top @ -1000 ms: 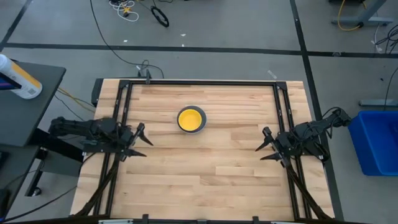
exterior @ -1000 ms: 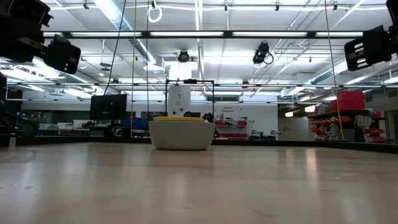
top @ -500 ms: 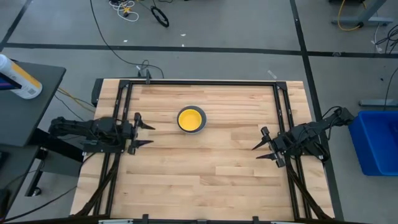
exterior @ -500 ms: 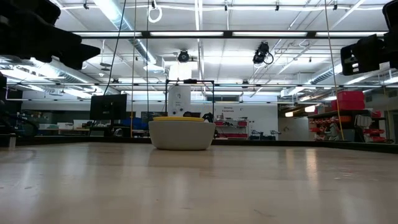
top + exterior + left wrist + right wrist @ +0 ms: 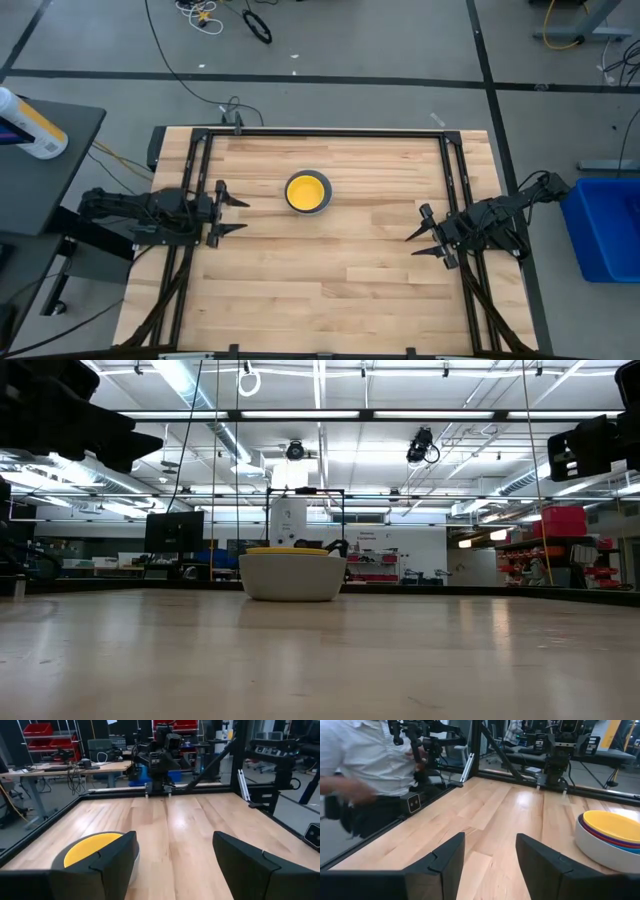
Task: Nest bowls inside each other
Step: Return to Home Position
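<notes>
The bowls (image 5: 307, 192) stand nested in one stack on the wooden table, a little left of its middle toward the far edge. The yellow bowl (image 5: 92, 850) lies on top, and red and blue rims show under it inside the pale grey outer bowl (image 5: 600, 851). The stack rests on the grey bowl's base (image 5: 293, 592). My left gripper (image 5: 240, 215) hovers open, level, left of the stack, with nothing between its fingers (image 5: 175, 840). My right gripper (image 5: 415, 242) hovers open at the table's right side, pointing toward the left and near edges, also with nothing between its fingers (image 5: 490, 840).
Black frame rails (image 5: 200, 200) run along the table's left, right and far edges. A blue bin (image 5: 605, 230) stands beyond the right edge. A spray bottle (image 5: 30, 125) lies on a dark side table at the left. A person in a white shirt (image 5: 375, 765) stands at the table's near side.
My left gripper has turned slightly to point straight across the table, toward the right edge. It has stayed in place and open. The bowl stack has not moved.
</notes>
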